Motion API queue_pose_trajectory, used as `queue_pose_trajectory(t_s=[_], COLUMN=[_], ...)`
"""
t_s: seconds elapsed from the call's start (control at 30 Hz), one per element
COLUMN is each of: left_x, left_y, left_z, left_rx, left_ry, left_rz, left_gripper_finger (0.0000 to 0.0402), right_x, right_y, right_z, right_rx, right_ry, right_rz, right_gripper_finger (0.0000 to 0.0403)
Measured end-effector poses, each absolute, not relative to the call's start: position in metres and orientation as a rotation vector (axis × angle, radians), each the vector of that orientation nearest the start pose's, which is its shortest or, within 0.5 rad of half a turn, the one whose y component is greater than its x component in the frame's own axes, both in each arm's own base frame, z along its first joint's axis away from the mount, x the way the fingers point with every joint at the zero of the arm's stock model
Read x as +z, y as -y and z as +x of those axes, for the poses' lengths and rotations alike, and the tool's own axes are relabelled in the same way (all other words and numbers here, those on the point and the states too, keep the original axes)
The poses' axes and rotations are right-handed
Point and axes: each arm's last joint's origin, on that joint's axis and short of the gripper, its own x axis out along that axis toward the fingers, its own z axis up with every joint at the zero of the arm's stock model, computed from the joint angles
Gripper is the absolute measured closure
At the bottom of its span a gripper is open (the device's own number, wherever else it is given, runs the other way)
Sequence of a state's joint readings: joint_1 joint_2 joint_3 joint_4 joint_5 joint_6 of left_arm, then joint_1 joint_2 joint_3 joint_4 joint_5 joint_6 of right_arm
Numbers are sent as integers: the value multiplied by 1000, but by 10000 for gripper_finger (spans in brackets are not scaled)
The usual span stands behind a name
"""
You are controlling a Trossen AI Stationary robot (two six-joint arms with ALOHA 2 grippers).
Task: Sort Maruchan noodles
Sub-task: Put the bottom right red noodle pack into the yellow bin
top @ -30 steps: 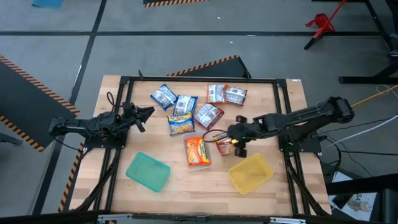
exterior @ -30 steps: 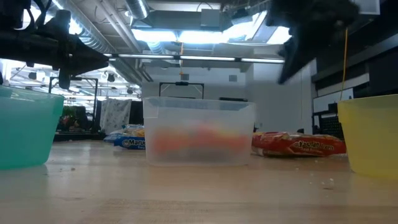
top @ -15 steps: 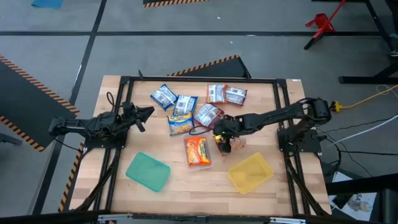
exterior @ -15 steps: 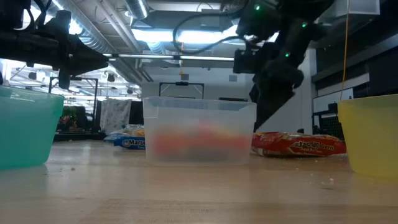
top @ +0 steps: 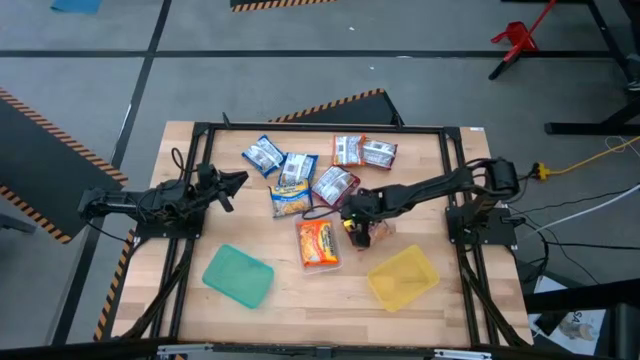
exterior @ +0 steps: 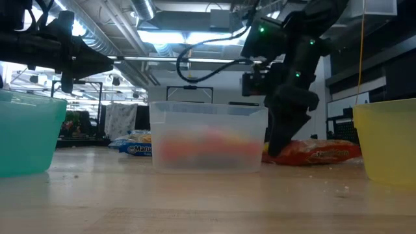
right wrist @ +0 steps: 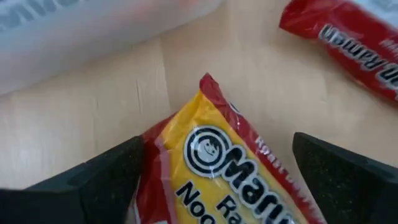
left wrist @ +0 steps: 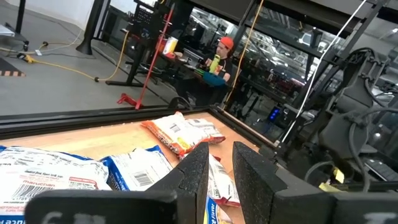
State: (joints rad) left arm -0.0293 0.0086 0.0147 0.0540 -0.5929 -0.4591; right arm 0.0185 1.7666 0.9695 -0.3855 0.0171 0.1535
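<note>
Several Maruchan noodle packets lie flat at the table's far middle: blue-white ones (top: 263, 155), an orange one (top: 290, 198), red-silver ones (top: 335, 185). One orange packet (top: 318, 243) lies in a clear tray (exterior: 208, 136). My right gripper (top: 352, 220) is low and open over a red-and-yellow packet (right wrist: 224, 168) flat on the wood, one finger on either side; whether they touch it I cannot tell. Another red packet (right wrist: 348, 43) lies just beyond. My left gripper (top: 235, 180) hangs at the left, its fingers a narrow gap apart, holding nothing.
A teal tray (top: 238, 275) stands at the near left and a yellow tray (top: 403, 278) at the near right. The clear tray sits between them, close to my right gripper. Black frame rails run along the table's edges.
My right gripper has moved toward the table's left, toward the clear tray, and come down from well above the table to just over the red-and-yellow packet.
</note>
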Motion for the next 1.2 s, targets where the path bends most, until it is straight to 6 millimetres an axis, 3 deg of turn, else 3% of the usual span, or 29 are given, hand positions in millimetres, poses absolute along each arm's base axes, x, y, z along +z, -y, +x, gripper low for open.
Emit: queue_pose_trajectory(t_s=[0.13, 0.47, 0.67, 0.9, 1.2], left_x=[173, 173, 173, 173, 173], left_y=[-13, -13, -13, -13, -13], left_z=[93, 93, 93, 93, 93], left_rx=[541, 541, 541, 541, 541], left_ry=[186, 186, 186, 186, 186], left_rz=[-465, -466, -466, -466, -466], left_gripper_finger=[335, 335, 335, 335, 335], right_x=[137, 138, 138, 148, 191], right_y=[-5, -5, -5, -5, -6], right_z=[321, 321, 321, 318, 305], right_rx=[-112, -121, -122, -139, -165], right_ry=[-1197, -1200, -1198, -1174, -1046], right_rz=[107, 124, 122, 149, 261], right_gripper_finger=[55, 291, 388, 402, 403])
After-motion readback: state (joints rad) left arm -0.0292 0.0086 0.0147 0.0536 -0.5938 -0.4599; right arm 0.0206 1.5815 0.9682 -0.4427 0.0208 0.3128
